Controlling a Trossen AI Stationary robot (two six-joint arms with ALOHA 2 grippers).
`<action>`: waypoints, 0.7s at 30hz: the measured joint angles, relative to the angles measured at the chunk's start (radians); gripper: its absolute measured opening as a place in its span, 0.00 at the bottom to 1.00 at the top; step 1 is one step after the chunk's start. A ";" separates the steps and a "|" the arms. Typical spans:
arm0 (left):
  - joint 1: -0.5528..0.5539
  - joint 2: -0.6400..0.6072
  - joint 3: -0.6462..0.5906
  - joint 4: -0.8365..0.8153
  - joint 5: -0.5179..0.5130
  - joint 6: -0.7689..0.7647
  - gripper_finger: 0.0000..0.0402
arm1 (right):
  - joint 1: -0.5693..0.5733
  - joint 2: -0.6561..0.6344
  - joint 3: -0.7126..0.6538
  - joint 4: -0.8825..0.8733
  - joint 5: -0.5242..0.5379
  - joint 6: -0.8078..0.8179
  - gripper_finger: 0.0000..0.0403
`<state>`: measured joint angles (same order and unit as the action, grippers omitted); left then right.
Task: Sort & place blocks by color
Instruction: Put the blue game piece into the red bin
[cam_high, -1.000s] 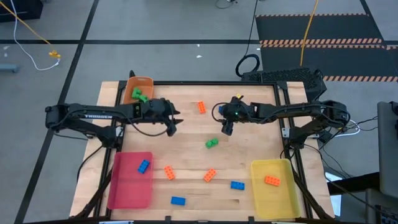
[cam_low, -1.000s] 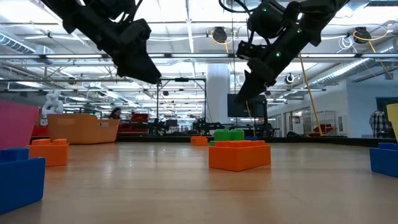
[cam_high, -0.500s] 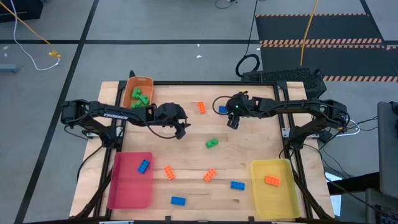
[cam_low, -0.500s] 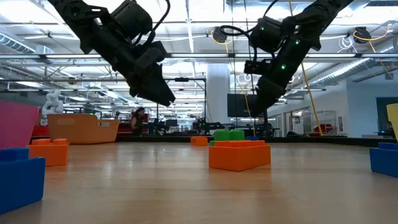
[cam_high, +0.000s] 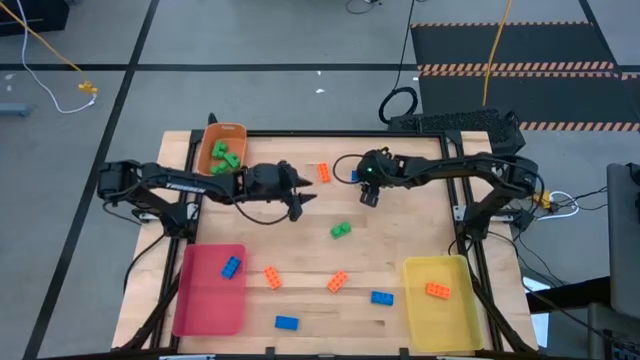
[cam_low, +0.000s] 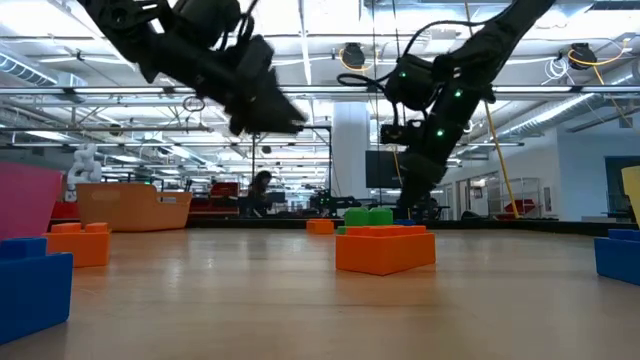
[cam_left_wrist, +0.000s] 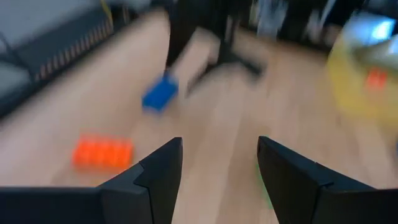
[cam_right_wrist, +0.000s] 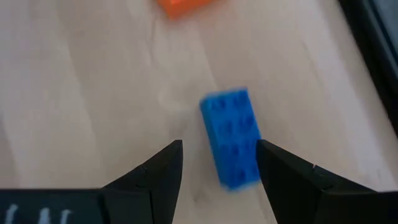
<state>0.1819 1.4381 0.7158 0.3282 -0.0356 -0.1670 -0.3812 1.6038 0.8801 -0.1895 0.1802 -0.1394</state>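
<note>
Small studded blocks lie scattered on the wooden table (cam_high: 420, 215). A blue block (cam_right_wrist: 231, 137) lies flat just ahead of my open right gripper (cam_right_wrist: 219, 163), which hangs above it at the far middle (cam_high: 366, 198). An orange block (cam_high: 323, 172) lies next to it. My left gripper (cam_high: 305, 200) hovers open left of centre, holding nothing (cam_left_wrist: 219, 163). A green block (cam_high: 341, 230) rests at the table's centre. More orange blocks (cam_high: 272, 277) (cam_high: 338, 282) and blue blocks (cam_high: 381, 297) (cam_high: 286, 322) lie near the front.
The orange tray (cam_high: 234, 130) at the far left holds green blocks. The pink tray (cam_high: 205, 300) at the near left holds a blue block (cam_high: 231, 266). The yellow tray (cam_high: 450, 315) at the near right holds an orange block (cam_high: 437, 290). Bare wood lies between the centre and the right edge.
My left gripper has moved toward the table's right edge and tipped up nearer to level. My right gripper has moved toward the far edge and sunk toward the blue block, pointing more steeply down. No block has moved.
</note>
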 joint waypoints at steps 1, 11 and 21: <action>0.006 0.004 0.000 0.054 0.001 -0.002 0.52 | -0.004 0.015 0.001 0.030 -0.001 -0.001 0.49; 0.022 0.015 0.000 0.189 0.036 -0.011 0.52 | -0.029 0.114 0.030 0.031 0.061 -0.024 0.51; 0.022 0.015 0.000 0.142 0.036 0.026 0.52 | -0.032 0.073 0.028 0.044 0.112 -0.104 0.72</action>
<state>0.2035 1.4532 0.7158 0.4698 0.0002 -0.1411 -0.4127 1.6772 0.9077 -0.1456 0.2918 -0.2431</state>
